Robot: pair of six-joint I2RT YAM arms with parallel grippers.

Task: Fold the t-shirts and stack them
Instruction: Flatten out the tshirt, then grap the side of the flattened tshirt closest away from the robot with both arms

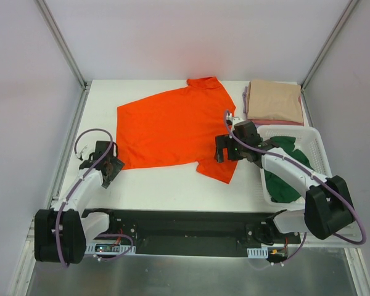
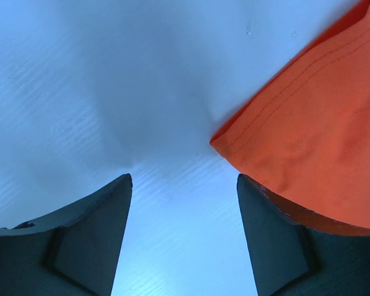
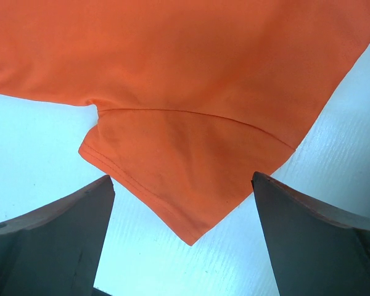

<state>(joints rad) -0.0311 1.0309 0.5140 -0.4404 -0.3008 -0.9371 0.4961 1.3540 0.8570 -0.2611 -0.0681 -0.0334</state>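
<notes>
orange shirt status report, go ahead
Both open: left gripper at hem corner, right gripper over a sleeve. The orange shirt lies spread flat, not yet folded. Nothing lying on it.

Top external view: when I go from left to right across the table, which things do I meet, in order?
left gripper → orange t-shirt → white basket

Five t-shirts (image 1: 166, 126) — one basket (image 1: 290, 129)

Right arm (image 1: 291, 168) hides part of green t-shirt (image 1: 276, 188).
</notes>
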